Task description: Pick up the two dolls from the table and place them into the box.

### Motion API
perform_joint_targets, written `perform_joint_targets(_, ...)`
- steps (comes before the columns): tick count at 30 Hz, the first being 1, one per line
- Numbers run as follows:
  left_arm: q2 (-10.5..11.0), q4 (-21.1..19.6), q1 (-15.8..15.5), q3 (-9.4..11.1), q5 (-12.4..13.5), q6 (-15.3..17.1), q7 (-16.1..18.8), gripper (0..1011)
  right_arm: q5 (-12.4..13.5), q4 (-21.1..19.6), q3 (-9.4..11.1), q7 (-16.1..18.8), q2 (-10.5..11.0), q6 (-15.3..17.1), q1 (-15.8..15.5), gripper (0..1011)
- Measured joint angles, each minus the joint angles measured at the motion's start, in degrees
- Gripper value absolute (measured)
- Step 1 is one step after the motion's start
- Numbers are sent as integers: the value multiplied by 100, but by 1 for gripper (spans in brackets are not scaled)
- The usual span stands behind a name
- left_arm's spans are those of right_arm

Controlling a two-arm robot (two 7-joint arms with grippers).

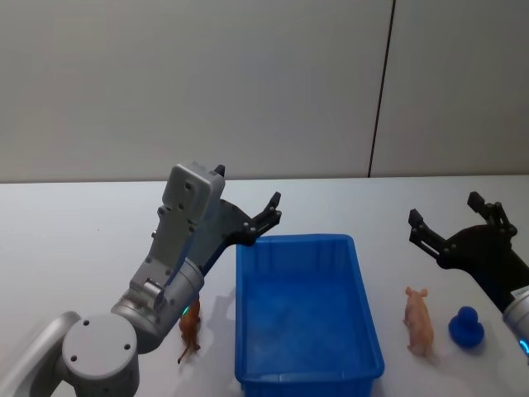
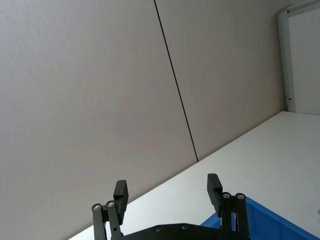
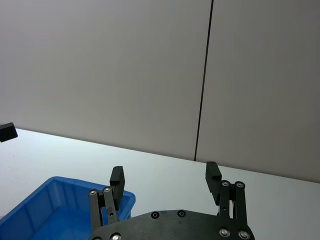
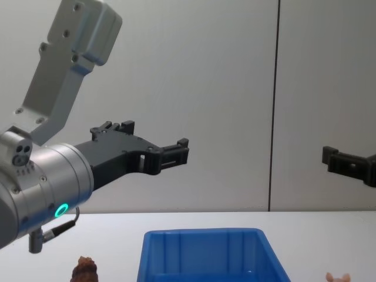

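Observation:
The blue box [image 1: 297,240] stands on the white table [image 1: 83,231] with nothing in it. A dark brown doll [image 1: 190,331] stands just left of the box, partly hidden by my left arm. A pale pink doll [image 1: 419,321] lies on the table right of the box. My left gripper [image 1: 269,213] hangs open and empty in the air over the box's far left corner. My right gripper [image 1: 445,211] hovers open and empty above the table, beyond the pink doll. The chest view shows the box [image 4: 205,252], brown doll [image 4: 85,270] and pink doll [image 4: 338,276] low down.
A small round blue toy [image 1: 467,327] sits right of the pink doll. A grey wall with a dark vertical seam [image 1: 380,91] rises behind the table. Bare tabletop stretches far left and behind the box.

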Motion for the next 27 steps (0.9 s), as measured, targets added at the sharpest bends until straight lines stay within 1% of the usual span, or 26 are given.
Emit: perform_joint_targets(27,0,0,0,0,0,0,0,1001,0,0,0,0,0,0,0,1001)
